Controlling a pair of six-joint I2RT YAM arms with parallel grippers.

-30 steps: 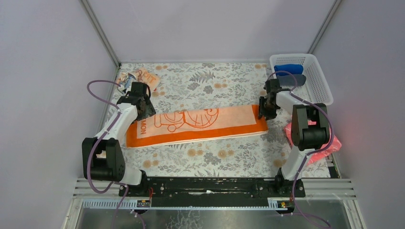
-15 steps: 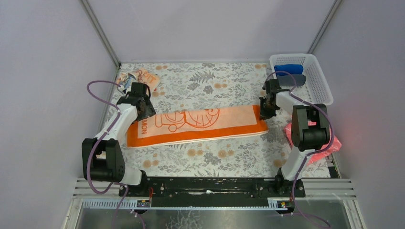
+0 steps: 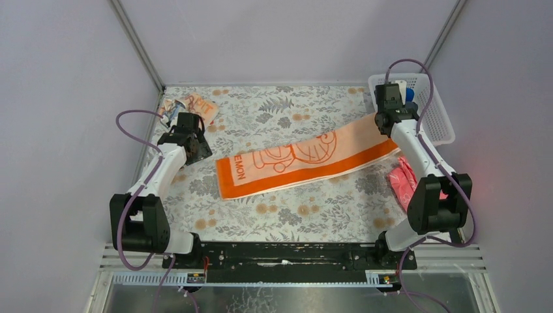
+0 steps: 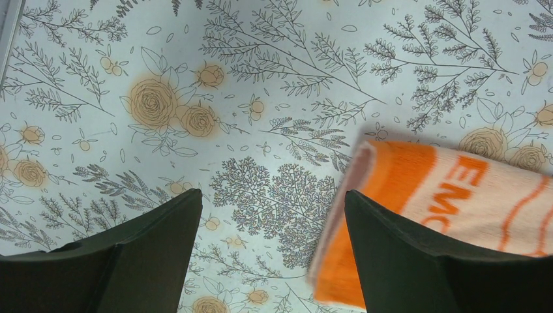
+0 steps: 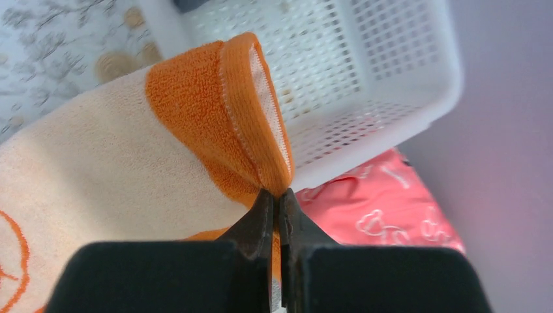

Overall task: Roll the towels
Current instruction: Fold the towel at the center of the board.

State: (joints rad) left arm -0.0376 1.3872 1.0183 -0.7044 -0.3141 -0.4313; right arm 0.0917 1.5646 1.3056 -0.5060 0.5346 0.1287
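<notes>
Grey panels (image 3: 280,39) walled the floral-print desk (image 3: 287,218), where the orange-bordered cream cloth towel (image 3: 306,160) lay diagonally mid-frame. The right end effector (image 5: 277,195) pinched its right edge; the left end effector (image 4: 270,208) gaped near its left end.

We note orange-bordered towel (image 5: 195,111): terry cloth, fuzzy, matt. Beside towel, basket (image 5: 365,85): white perforated plastic, smooth. Pink cloth (image 5: 372,208): finer weave. Tabletop (image 4: 261,98): matt floral print. We see left tool (image 4: 272,193): matt black fingers.
</notes>
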